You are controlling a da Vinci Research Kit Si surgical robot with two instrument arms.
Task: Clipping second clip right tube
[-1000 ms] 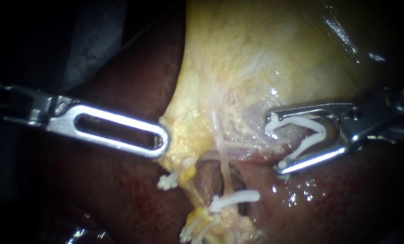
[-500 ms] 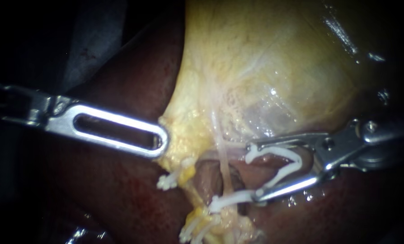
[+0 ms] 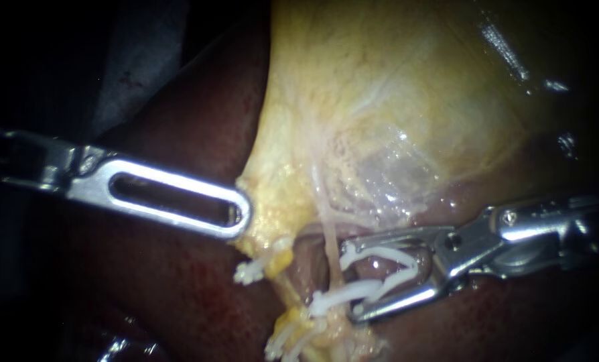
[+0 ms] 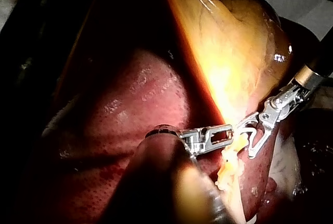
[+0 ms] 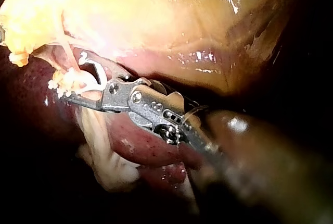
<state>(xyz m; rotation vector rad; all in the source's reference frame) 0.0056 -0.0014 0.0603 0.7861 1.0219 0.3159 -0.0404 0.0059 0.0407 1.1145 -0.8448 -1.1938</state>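
Observation:
The yellow gallbladder (image 3: 380, 100) hangs above the dark red liver (image 3: 179, 295). My left instrument (image 3: 240, 213) comes in from the left, its slotted jaws shut on the gallbladder's lower yellow edge. A thin pale tube (image 3: 329, 236), the right one, runs down to a white clip (image 3: 343, 293) across it. My right instrument (image 3: 352, 281) carries an open white clip (image 3: 392, 257) between its spread jaws. Its jaw tips lie just right of the tube, the upper one above the placed clip and the lower one just below it. The right wrist view shows my right instrument (image 5: 73, 77) with its clip (image 5: 97, 76) beside the tube.
More white clips (image 3: 249, 270) sit on the left tube, and several others (image 3: 289, 340) lie lower on yellow tissue. In the left wrist view my two instruments (image 4: 221, 133) (image 4: 253, 136) meet tip to tip at the gallbladder's edge.
My right instrument has moved left and down with its clip, from beside the gallbladder to the right tube. The left instrument has kept its hold.

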